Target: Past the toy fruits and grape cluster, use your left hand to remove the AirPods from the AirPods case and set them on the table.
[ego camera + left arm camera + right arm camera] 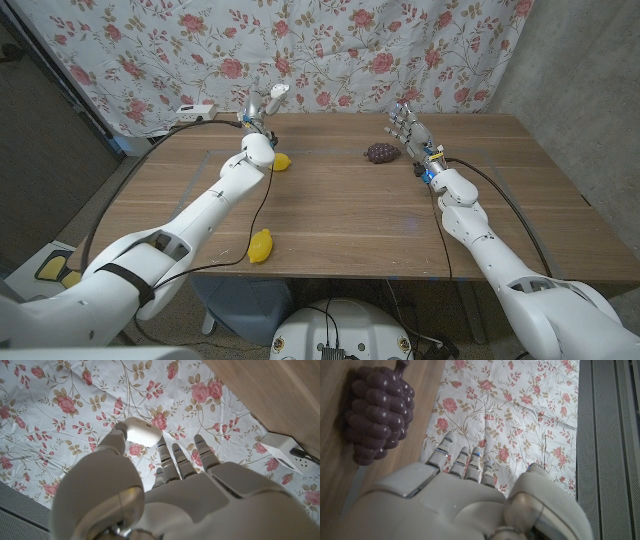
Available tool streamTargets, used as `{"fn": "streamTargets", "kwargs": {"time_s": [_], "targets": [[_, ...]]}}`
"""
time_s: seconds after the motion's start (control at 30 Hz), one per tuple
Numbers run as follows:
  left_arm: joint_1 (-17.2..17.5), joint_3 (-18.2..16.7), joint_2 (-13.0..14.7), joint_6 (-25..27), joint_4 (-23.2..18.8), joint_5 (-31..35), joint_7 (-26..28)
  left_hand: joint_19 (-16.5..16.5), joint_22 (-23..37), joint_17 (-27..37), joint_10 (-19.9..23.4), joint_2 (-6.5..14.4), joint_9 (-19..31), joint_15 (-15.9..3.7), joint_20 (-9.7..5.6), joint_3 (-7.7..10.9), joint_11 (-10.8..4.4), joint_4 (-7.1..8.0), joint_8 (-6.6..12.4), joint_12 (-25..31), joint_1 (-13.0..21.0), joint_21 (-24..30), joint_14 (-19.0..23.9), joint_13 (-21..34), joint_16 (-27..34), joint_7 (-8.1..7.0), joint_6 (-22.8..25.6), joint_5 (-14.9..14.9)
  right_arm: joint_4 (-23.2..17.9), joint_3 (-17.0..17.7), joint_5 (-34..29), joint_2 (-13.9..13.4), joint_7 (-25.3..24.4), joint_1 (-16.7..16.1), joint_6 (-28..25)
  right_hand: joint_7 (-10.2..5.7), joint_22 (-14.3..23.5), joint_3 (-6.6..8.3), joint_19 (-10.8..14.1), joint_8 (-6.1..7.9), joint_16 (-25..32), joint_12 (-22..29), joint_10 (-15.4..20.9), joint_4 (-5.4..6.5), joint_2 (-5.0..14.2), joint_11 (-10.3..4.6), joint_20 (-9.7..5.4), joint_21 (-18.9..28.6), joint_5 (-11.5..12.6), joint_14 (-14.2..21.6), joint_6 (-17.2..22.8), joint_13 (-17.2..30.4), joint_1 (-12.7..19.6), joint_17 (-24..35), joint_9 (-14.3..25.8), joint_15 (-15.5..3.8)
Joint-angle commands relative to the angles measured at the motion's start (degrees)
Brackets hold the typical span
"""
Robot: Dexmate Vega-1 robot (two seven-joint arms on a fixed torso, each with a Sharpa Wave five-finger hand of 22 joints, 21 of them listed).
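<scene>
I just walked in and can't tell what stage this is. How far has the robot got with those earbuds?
Partly done, it seems. The left hand holds a small white piece, apparently the AirPods case, lifted above the table's far edge. Whether it is open I cannot tell. No earbuds lie on the table yet, so taking them out and setting them down remains. The right hand hovers open near the grapes.

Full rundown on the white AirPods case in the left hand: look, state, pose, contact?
The small white glossy AirPods case, a rounded, plastic-looking shell, is lifted off the wooden table near its far left edge, in front of the flowered cloth. The left hand pinches it at the fingertips, thumb on one end. The left wrist view shows a dark seam or hinge mark; whether the lid is open cannot be told.
</scene>
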Motion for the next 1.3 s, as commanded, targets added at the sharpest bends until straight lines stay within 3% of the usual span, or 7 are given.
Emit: {"fn": "streamTargets", "kwargs": {"time_s": [0.03,0.37,0.4,0.47,0.53,0.73,1.3], "targets": [[-1.64,0.35,-1.10,-6.27,3.46,-2.42,-4.59,-0.42,0.11,0.10,8.35,0.51,0.17,-0.23,-0.12,-0.25,-8.63,0.20,-0.21,0.42,0.17,-0.40,-0.01,0.20,-0.15,0.17,-0.39,0.25,-4.70,-2.22,-2.78,-1.34,-5.58,-1.57,-1.43,-0.58,0.12,0.86,-1.06,0.46,-0.43,-0.07,-0.14,-1.68,-0.02,-0.31,0.38,-0.16,0.21,-1.14,-0.58,0.29,2.48,0.08,0.12,0.12],[-2.54,0.61,-2.52,-10.74,6.01,-4.59,-6.90,-0.46,0.11,0.12,8.26,0.53,0.17,-0.23,-0.10,-0.37,-8.65,0.23,-0.20,0.36,0.31,-0.42,-0.13,0.28,-0.20,0.19,-0.32,0.24,-11.50,-4.95,-7.79,-4.18,-12.78,-3.27,-5.42,-2.04,0.15,3.39,-4.33,0.53,-0.87,0.45,0.69,-5.19,0.01,-0.51,1.73,-0.46,0.71,-4.36,-2.74,0.56,7.26,0.21,0.12,1.54],[-2.54,0.70,-2.41,-10.56,5.84,-4.44,-6.81,-0.50,0.11,0.13,8.26,0.54,0.17,-0.26,-0.14,-0.38,-8.66,0.24,-0.20,0.36,0.33,-0.43,-0.13,0.29,-0.20,0.16,-0.31,0.24,-12.67,-5.21,-8.51,-4.51,-14.07,-3.65,-6.30,-2.39,0.14,3.97,-5.92,0.57,-1.09,0.44,0.75,-5.93,-0.03,-0.53,2.89,-0.71,0.83,-5.79,-3.24,0.63,8.29,0.25,0.11,2.02],[-2.56,0.72,-2.72,-10.62,6.09,-3.87,-5.33,-0.53,0.11,0.13,8.28,0.54,0.17,-0.26,-0.18,-0.41,-8.66,0.25,-0.16,0.37,0.36,-0.45,-0.12,0.31,-0.20,0.30,-0.20,0.24,-14.42,-5.90,-9.98,-5.58,-15.67,-4.00,-7.78,-2.67,0.11,4.45,-8.51,0.63,-1.67,0.20,0.27,-6.49,-0.30,-0.87,3.54,-0.85,0.88,-9.55,-3.97,0.74,8.95,0.33,0.10,3.34],[-2.44,0.18,-3.14,-11.00,6.23,-5.46,-6.28,-0.59,0.11,0.13,8.32,0.55,0.17,-0.26,-0.10,-0.44,-8.67,0.26,-0.14,0.38,0.38,-0.47,-0.11,0.33,-0.19,0.36,-0.14,0.24,-15.28,-6.33,-10.72,-5.94,-17.17,-4.30,-8.26,-2.77,0.09,4.72,-9.79,0.56,-1.70,0.00,-0.29,-6.72,-0.38,-0.87,3.59,-0.88,0.89,-11.13,-4.61,0.79,9.28,0.34,0.08,4.16],[-2.00,0.24,-2.95,-12.18,5.68,-6.80,-8.32,-0.65,0.12,0.15,8.58,0.59,0.16,-0.36,-0.08,-0.53,-8.68,0.30,-0.14,0.47,0.47,-0.49,-0.17,0.39,-0.21,0.45,-0.07,0.25,-16.06,-7.25,-10.65,-6.56,-18.42,-4.50,-8.53,-3.16,0.05,5.49,-11.98,0.49,-1.40,0.11,-0.01,-7.34,-0.22,-1.97,3.55,-0.97,1.07,-12.18,-5.57,0.81,10.49,0.26,0.06,4.03],[-1.42,-0.27,-4.46,-13.93,5.67,-11.55,-11.97,-0.88,0.12,0.20,8.70,0.67,0.16,-0.41,0.04,-0.82,-8.68,0.44,-0.03,0.46,0.61,-0.58,-0.25,0.54,-0.23,0.59,0.37,0.25,-16.58,-9.83,-12.03,-7.30,-19.98,-3.32,-9.43,-2.50,0.02,7.01,-13.09,0.19,-0.82,0.08,0.36,-8.32,-0.05,-2.53,3.28,-0.45,1.49,-12.50,-8.13,0.73,13.10,0.08,0.02,2.83]]}}
